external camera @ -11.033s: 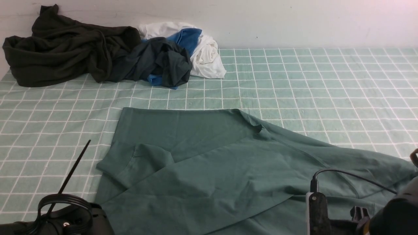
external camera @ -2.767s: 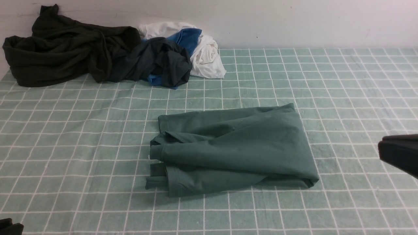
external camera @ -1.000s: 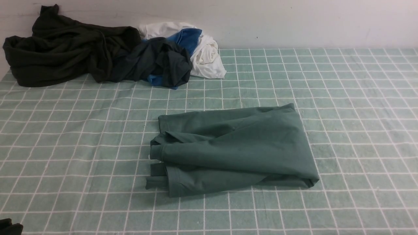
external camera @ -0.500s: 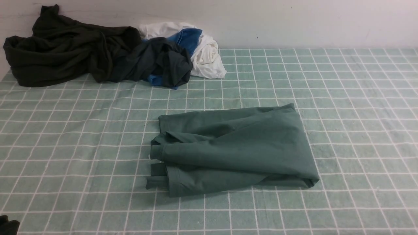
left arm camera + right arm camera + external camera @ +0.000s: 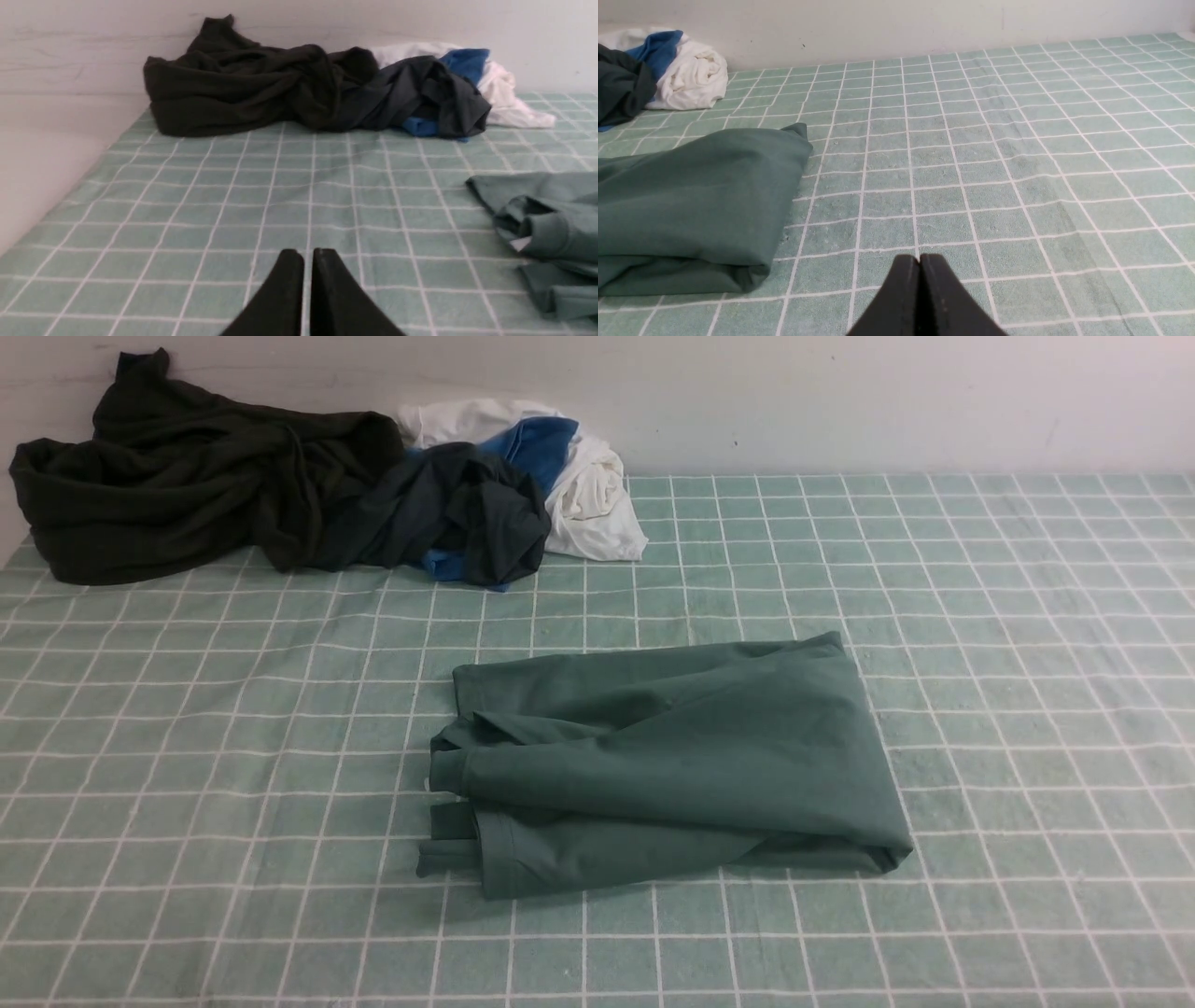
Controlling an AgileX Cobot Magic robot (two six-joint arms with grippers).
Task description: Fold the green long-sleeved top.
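We've got the green long-sleeved top point(image 5: 672, 765) folded, lying between our grippers. Left gripper point(image 5: 307, 254) and right gripper point(image 5: 919, 259) both closed, empty; nothing obvious left.

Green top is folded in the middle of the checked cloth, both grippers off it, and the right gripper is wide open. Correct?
Not quite: the right gripper is shut, fingertips pressed together, as the right wrist view shows. The rest holds: the green top lies folded mid-cloth, and the left gripper is off it too.
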